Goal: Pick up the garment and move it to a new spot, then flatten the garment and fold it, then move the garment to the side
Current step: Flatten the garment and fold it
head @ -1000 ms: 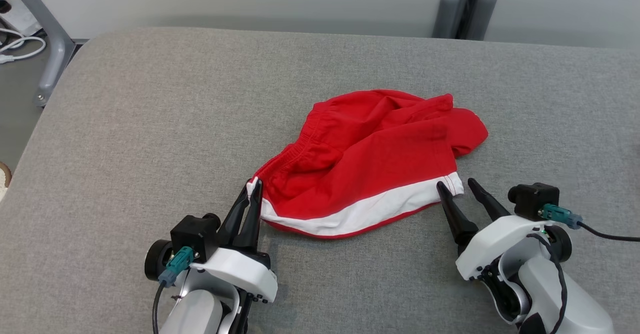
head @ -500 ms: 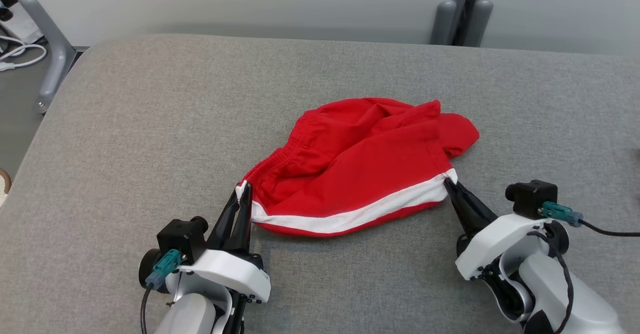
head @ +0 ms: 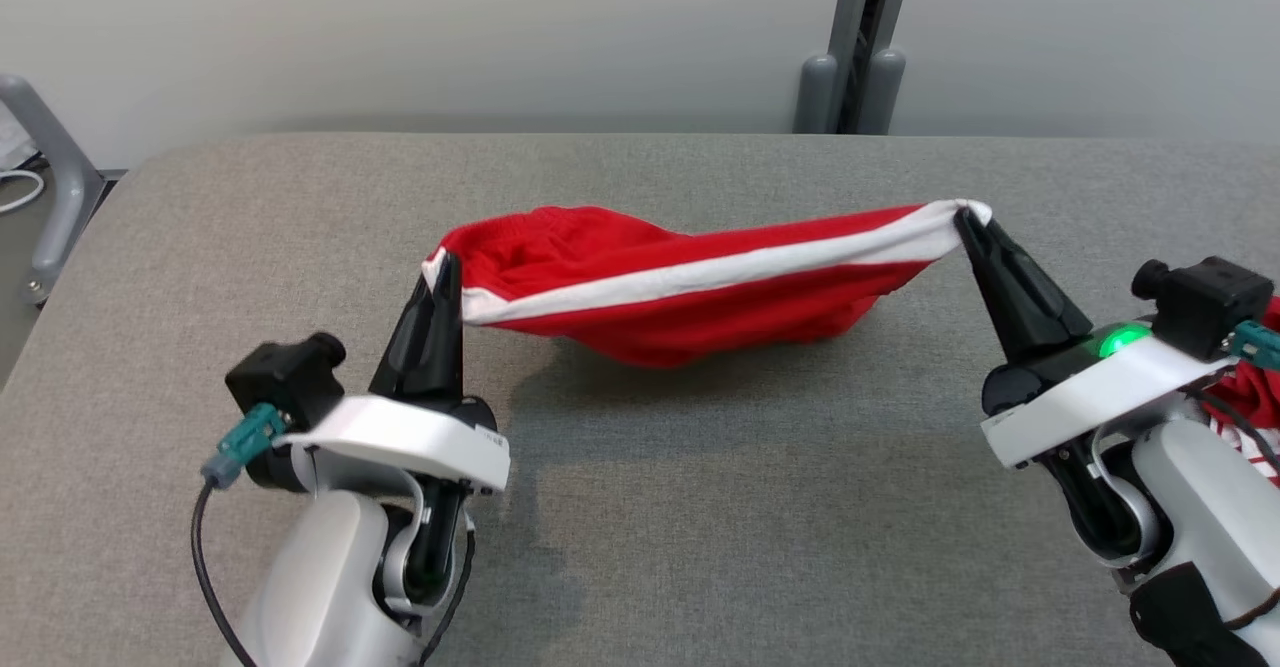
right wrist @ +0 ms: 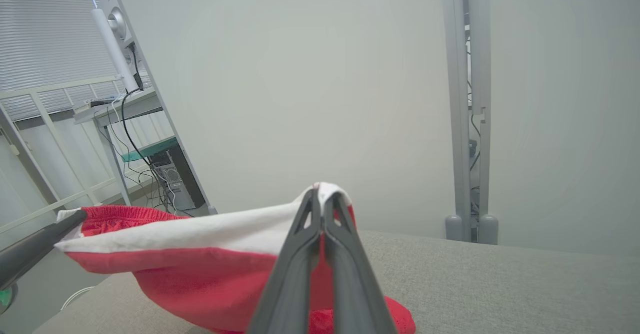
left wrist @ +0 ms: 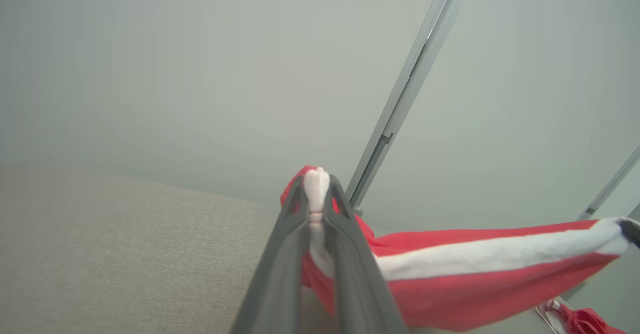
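Grey fabric pad (head: 700, 507) filled the foreground, w/ a plain pale wall (head: 400, 27) behind it and a grey post (head: 862, 37) rising at the back on 2 rounded feet. Count: 1 garment (head: 700, 322), 2 grippers, i.e. L gripper (head: 445, 262) and R gripper (head: 968, 215), 1 white stripe (head: 720, 269) on show, 1 metal leg (head: 50, 197) at far left, and 1 green lamp (head: 1125, 339) lit on the R wrist. 1 more red-and-white cloth (head: 1250, 387) sat at the right edge of the head view. It was cut off by the frame and partly behind the R arm, so what it was couldn't be told.

L gripper had its jaws pinched tight on one white-edged corner of the garment. In the L wrist view a white nub of fabric poked out btwn the fingertips. R gripper was likewise clamped on the opposite corner, fingers closed w/ white cloth bunched at the tips.

The garment hung btwn the two, stretched over the back-middle of the pad, its R end higher up the head view than the L. Its belly sagged low w/ a shadow beneath; whether it touched the pad wasn't clear. It was red fabric, w/ the stripe running taut corner to corner along the top and a gathered waistband (head: 520, 222) near the L end. The far side was folded under and hidden. In the R wrist view a desk (right wrist: 120, 106) w/ cables stood at left, and blinds (right wrist: 45, 23) beyond it.
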You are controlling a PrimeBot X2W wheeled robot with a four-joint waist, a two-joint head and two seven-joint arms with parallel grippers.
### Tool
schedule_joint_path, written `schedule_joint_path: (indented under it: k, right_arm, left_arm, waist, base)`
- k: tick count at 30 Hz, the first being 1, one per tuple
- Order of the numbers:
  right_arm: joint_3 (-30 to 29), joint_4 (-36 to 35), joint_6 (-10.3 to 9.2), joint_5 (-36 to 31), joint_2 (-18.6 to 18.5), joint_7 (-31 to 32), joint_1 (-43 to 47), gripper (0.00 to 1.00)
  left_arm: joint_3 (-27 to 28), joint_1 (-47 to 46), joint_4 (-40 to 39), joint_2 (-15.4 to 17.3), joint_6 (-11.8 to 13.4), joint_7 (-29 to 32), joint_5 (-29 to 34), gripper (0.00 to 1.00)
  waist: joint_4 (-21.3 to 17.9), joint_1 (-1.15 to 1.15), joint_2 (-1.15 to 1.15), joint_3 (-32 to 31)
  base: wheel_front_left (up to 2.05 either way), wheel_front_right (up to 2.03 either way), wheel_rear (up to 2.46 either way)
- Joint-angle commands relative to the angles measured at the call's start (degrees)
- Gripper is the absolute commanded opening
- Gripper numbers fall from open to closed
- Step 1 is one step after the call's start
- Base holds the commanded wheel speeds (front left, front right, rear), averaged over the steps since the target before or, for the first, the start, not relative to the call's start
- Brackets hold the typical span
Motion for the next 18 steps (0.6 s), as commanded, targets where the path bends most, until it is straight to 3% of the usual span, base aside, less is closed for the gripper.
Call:
schedule_joint_path:
  k: [1, 5, 11, 18]
  right_arm:
    - [-1.3, -2.6, 0.0, 0.5, -0.5, -0.3, 0.1, 0.0]
    - [-4.5, -7.1, 0.0, 1.5, -1.0, -0.3, -0.4, 0.0]
    - [-9.7, -8.1, 0.0, 0.7, -0.4, 0.1, -2.9, 0.0]
    - [-12.8, -8.9, 0.0, -3.9, 1.4, 3.1, -8.9, 0.0]
  left_arm:
    - [0.4, -2.2, -1.5, 0.7, 0.3, 1.3, -0.5, 0.0]
    - [1.9, -5.4, -4.6, 0.8, 1.9, 5.9, -3.3, 0.0]
    - [3.7, -10.1, -10.0, 0.1, 5.5, 14.4, -14.4, 0.0]
    - [3.7, -16.8, -13.4, 0.0, 14.3, 18.4, -28.2, 0.0]
  waist:
    - [-0.9, 0.0, 0.0, -0.9]
    - [-1.8, 0.0, 0.0, -2.1]
    - [-2.9, 0.0, 0.0, -4.0]
    - [-4.2, 0.0, 0.0, -5.3]
  base:
    - [0.0, 0.0, 0.0]
    - [0.0, 0.0, 0.0]
    - [0.0, 0.0, 0.0]
    - [0.0, 0.0, 0.0]
